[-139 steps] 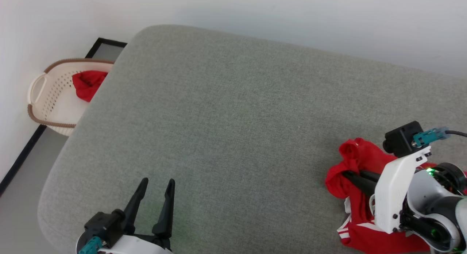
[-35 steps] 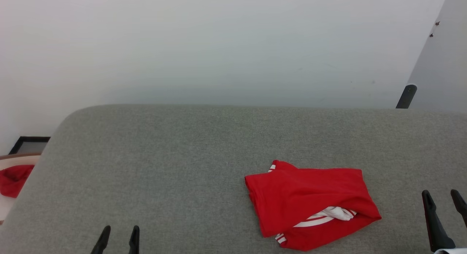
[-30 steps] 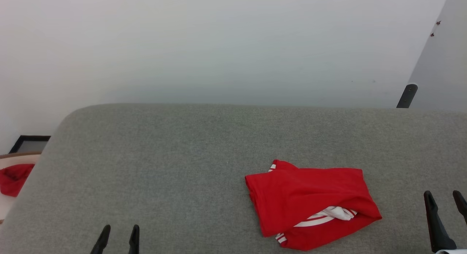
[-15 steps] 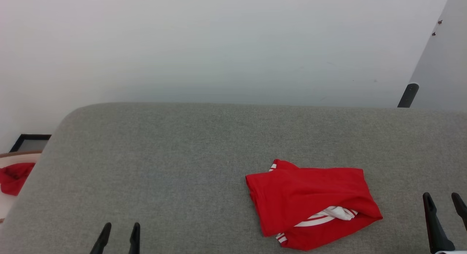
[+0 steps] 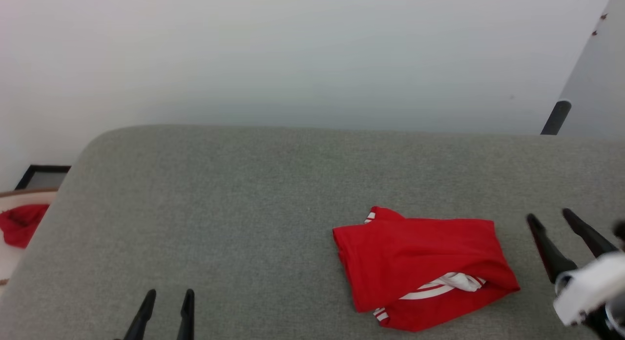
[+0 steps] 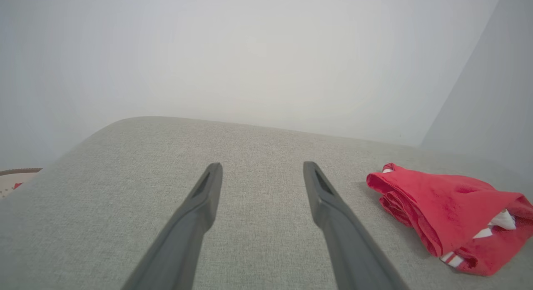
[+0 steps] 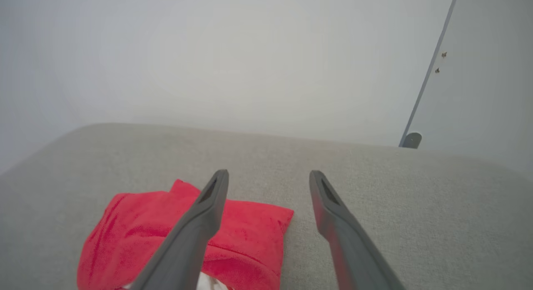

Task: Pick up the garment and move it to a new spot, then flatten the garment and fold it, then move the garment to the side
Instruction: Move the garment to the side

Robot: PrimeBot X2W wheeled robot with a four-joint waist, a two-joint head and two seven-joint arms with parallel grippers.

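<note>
Now: right hand (image 5: 548,214), fingers wide and empty, hovers beside the folded red garment (image 5: 420,262), which lies near the table's (image 5: 244,208) front edge; left hand (image 5: 170,292), equally wide, sits well apart along that edge. Risk: pinching only the top layer would undo the fold.

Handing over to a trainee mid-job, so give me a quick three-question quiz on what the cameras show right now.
1. True or false: the right gripper is gripping the folded red soft-fabric shirt with white striped trim.
2. Which gripper is nearer the shirt? A) left gripper B) right gripper
3. What does the shirt lie on?

Key: 1 false, its jaws are open beside the shirt; 2 B; 3 the grey table top.
</note>
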